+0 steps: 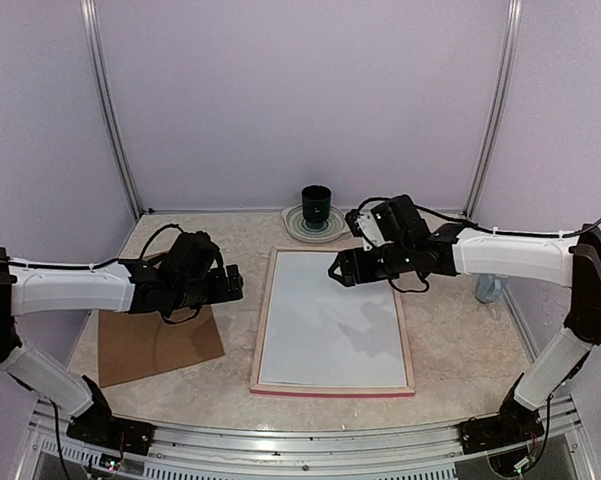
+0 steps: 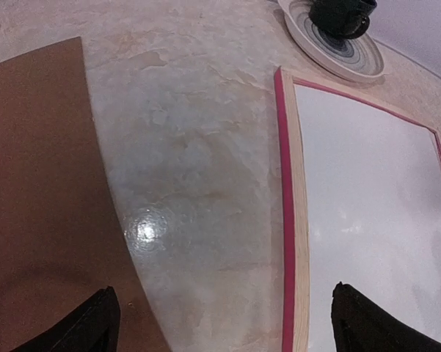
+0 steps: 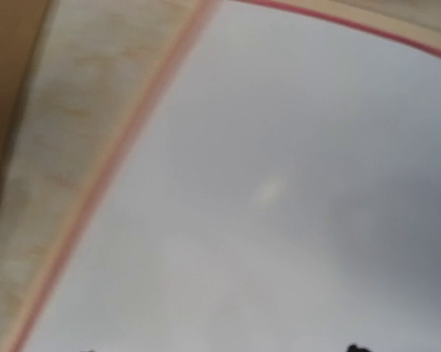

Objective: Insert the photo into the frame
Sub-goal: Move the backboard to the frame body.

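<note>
Pale wood rim up and pink edge showing, the frame (image 1: 330, 390) lies flat in the middle of the table, filled edge to edge by a white sheet (image 1: 330, 320). No view shows the photo's landscape print. It may lie face down under or among that white, but I cannot tell.

The right gripper (image 1: 336, 270) hovers over the frame's far end. Its wrist view is blurred, and only dark tips peek in at the bottom, well apart, so its jaws look wide and empty. The left gripper (image 1: 235, 283) hangs between the frame and the brown backing board (image 1: 150, 350), its jaws also wide and holding nothing.

The step in hand looks like the fitting of the layers. The next move probably calls for the left arm to pinch the board's thin edge off the table and lay it squarely inside the rim. A black cup (image 1: 316, 203) on a plate (image 1: 292, 225) stands just behind the frame.
</note>
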Tool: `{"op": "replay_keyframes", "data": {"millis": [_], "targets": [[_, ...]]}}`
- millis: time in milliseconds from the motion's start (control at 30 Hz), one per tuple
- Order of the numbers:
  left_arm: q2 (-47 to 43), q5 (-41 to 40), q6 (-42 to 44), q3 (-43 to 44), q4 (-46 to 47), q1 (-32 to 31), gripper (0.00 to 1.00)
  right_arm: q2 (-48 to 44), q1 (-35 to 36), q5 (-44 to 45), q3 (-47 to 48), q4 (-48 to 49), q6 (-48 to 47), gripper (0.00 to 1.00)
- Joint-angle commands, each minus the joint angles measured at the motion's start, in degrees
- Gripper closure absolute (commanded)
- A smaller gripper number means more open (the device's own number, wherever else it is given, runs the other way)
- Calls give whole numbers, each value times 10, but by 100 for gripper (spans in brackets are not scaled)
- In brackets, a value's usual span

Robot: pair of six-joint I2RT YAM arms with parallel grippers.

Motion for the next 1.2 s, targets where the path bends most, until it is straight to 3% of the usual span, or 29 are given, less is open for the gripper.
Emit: {"op": "replay_keyframes", "data": {"millis": [0,300,600,700,900,1167], "targets": [[-77,13,-16,-62,-14,46,1,47,37,-7,65,-23,-7,26],[-204,58,-40,-152,-44,172,1,192,111,-29,243,-80,-14,24],[-200,16,-81,-131,-141,330,1,319,154,-52,389,-120,-17,24],[-168,-19,-81,-103,-180,365,1,335,159,-59,398,-118,-15,24],[-77,-15,-104,-88,-198,438,1,337,162,-63,372,-104,-14,24],[-57,-66,-162,-111,-177,460,1,321,163,-65,334,-90,-18,24]]}}
